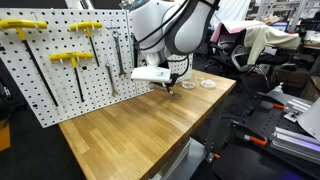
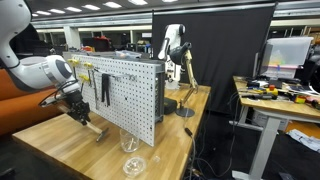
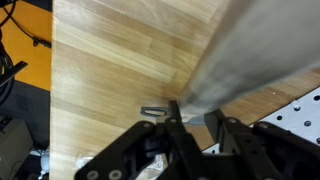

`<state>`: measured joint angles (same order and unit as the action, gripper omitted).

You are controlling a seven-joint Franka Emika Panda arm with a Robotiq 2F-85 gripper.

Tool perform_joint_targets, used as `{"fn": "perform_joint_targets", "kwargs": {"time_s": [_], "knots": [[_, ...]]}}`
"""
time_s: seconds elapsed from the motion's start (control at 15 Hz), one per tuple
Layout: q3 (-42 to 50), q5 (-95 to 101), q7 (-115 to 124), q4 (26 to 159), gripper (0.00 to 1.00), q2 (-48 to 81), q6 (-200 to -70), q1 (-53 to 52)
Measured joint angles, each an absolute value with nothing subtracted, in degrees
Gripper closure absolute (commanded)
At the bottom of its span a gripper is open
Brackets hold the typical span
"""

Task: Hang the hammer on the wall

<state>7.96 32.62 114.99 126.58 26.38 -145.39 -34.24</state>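
Observation:
My gripper [image 3: 195, 118] is shut on the hammer [image 3: 245, 50], whose pale handle fills the wrist view as a blurred band running up to the right. In an exterior view the gripper [image 2: 79, 115] hangs low over the wooden table, and the hammer's handle [image 2: 93, 128] slants down from it to the tabletop. The other exterior view shows the gripper [image 1: 170, 87] just in front of the wall [image 1: 60, 95], a white pegboard standing upright on the table. The wall's edge [image 3: 305, 105] shows at the lower right of the wrist view. The hammer's head is at the handle's lower end.
Yellow T-handled tools [image 1: 70, 58] and slim metal tools [image 1: 115, 60] hang on the pegboard. The hammer's metal head [image 3: 150, 110] is close to the wood, below the fingers. A clear glass [image 2: 128, 140] and a clear dish [image 2: 133, 165] stand near the table's edge. Cluttered workbenches surround the table.

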Motion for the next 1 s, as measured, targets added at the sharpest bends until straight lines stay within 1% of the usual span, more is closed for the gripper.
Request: {"fn": "perform_joint_targets", "kwargs": {"time_s": [0.33, 0.67, 1.0], "knots": [[7.9, 37.4, 118.6, 126.8, 0.92, 26.2, -144.3, -34.0], [7.3, 47.7, 126.1, 126.8, 0.92, 24.1, -140.6, -34.0], [2.0, 49.7, 129.4, 127.8, 0.92, 22.3, -132.1, -31.8]]}}
